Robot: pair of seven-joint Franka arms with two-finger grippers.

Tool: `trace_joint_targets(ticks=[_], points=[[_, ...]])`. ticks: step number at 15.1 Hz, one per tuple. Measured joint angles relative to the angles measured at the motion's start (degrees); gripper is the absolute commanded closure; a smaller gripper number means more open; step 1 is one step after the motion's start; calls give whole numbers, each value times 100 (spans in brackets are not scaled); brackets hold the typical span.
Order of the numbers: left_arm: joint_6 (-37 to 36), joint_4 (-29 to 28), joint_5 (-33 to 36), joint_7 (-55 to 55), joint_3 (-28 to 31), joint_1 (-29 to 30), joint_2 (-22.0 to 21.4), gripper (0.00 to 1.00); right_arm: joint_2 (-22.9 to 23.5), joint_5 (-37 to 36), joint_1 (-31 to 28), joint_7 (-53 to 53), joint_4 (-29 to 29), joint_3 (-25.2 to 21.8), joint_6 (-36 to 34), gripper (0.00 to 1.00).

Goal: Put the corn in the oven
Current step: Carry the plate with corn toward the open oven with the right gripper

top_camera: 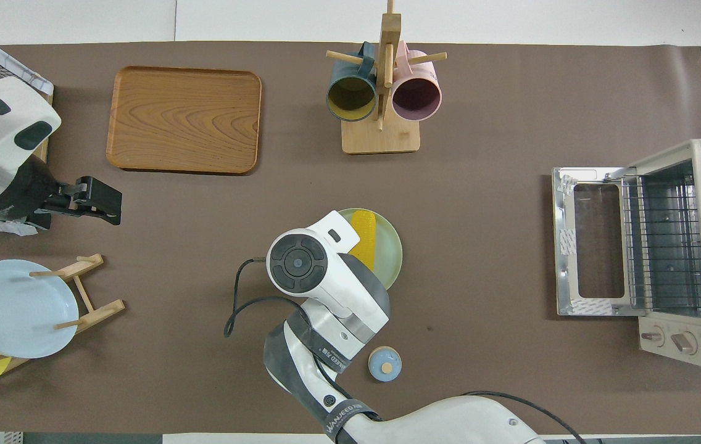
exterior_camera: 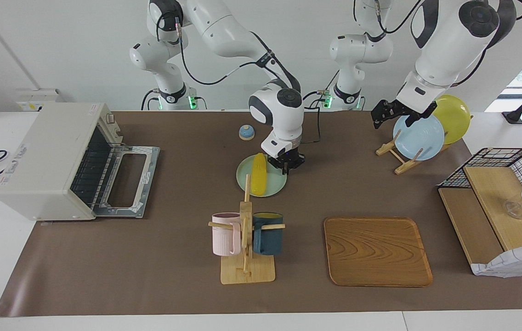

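Bright yellow corn cob (exterior_camera: 258, 174) (top_camera: 364, 238): lying on pale green round plate (exterior_camera: 275, 186) (top_camera: 392, 251), mid-bench, well apart from off-white toaster oven (exterior_camera: 49, 158) (top_camera: 684, 246), door down. Right claw (exterior_camera: 289, 164): at plate rim beside corn, finger state cannot tell. Left claw (exterior_camera: 386, 111) (top_camera: 99, 200): fingers apart, raised near light blue plate (exterior_camera: 419, 135) (top_camera: 11, 308) in wooden rack.

The bright yellow, bumpy, tapered corn cob (exterior_camera: 258, 174) lies flat on a pale green round plate (exterior_camera: 275, 187) mid-table. The boxy off-white toaster oven (exterior_camera: 49, 158) stands at the right arm's end, its glass door (exterior_camera: 127, 180) folded down open, wire rack showing.
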Motion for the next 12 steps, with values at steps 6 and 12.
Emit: trace_joint_targets(ticks=[6,12], points=[[103,1,-2,0,0,1,0,0,-194,-701,-130,-489,466,-28,-1414,100],[167,1,-3,0,1,3,0,0,-708,-917,-1140,-1479,1193,-106,-3432,100]])
